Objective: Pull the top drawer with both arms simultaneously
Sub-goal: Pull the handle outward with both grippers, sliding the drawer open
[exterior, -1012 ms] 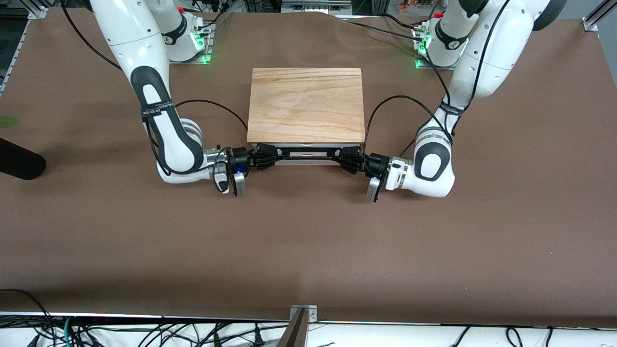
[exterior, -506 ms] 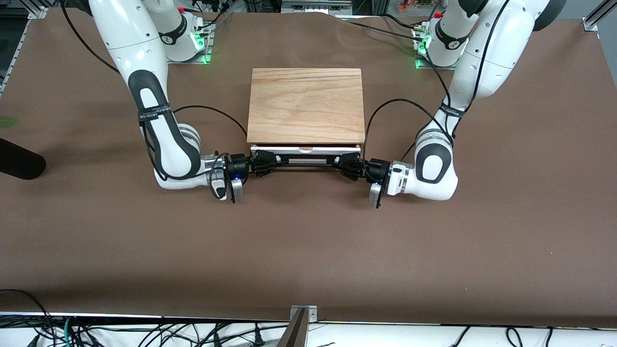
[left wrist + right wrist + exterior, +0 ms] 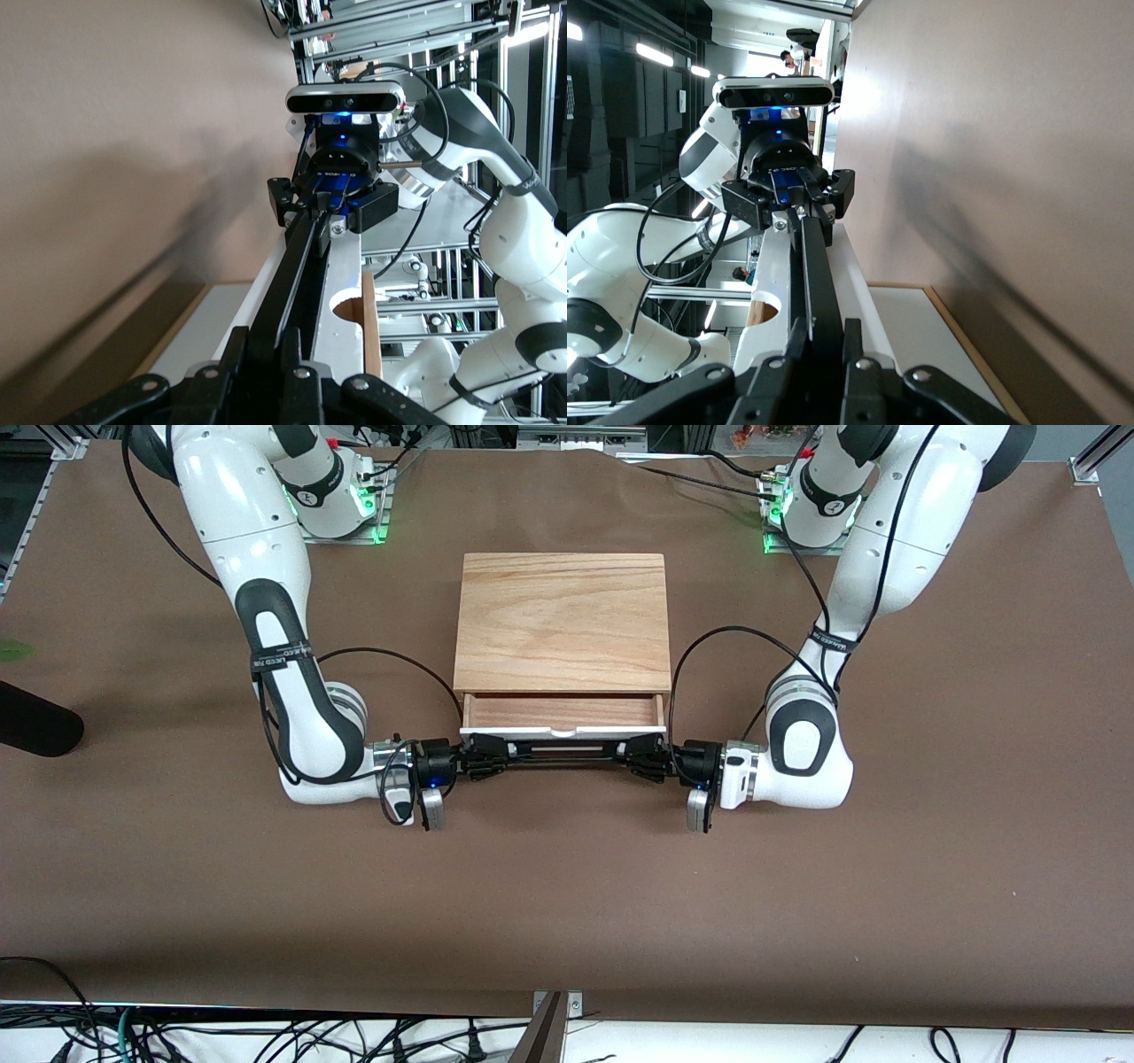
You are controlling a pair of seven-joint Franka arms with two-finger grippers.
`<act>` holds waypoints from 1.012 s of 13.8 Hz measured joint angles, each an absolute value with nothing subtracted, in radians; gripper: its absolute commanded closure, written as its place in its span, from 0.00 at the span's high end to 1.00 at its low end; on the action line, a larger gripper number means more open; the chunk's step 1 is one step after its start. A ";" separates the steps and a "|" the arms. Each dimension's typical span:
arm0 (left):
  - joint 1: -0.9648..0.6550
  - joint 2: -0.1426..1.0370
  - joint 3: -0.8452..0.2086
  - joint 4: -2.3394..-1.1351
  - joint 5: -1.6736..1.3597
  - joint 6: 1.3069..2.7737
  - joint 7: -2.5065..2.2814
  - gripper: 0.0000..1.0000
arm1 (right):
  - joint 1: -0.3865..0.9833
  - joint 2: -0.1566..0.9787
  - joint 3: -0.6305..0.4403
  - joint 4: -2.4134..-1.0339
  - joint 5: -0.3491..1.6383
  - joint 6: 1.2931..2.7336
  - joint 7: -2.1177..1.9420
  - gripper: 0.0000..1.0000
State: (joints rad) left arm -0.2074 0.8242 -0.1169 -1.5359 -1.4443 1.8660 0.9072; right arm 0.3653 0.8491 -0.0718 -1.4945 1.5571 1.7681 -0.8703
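Note:
The top drawer stands partly out of the wooden box, toward the front camera, and its light reddish wood inside shows. Its white front panel carries the thin black wire handle. My left gripper is shut on the handle's end toward the left arm. My right gripper is shut on the other end. In the left wrist view my left gripper clamps the handle, with the right gripper farther along it. In the right wrist view my right gripper clamps the handle.
The box has a light oak-grain lid and sits mid-table between the arm bases. A black object lies at the table edge toward the right arm's end. Cables and a metal bracket run along the front edge.
Both grippers have moved toward the front camera while holding the handle. The drawer has slid out from nearly closed to partly open, and its inside now shows.

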 measured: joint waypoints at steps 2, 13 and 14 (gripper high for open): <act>-0.211 0.848 -0.109 -1.487 -1.444 1.878 0.890 0.15 | 0.358 0.883 -0.072 -1.442 1.575 1.771 -0.856 0.00; -0.229 0.995 -0.069 -1.223 -1.441 1.850 0.778 0.14 | 0.345 0.950 -0.073 -1.339 1.678 1.828 -0.837 0.00; -0.231 1.001 -0.064 -1.212 -1.439 1.844 0.772 0.14 | 0.345 0.952 -0.073 -1.335 1.679 1.828 -0.837 0.06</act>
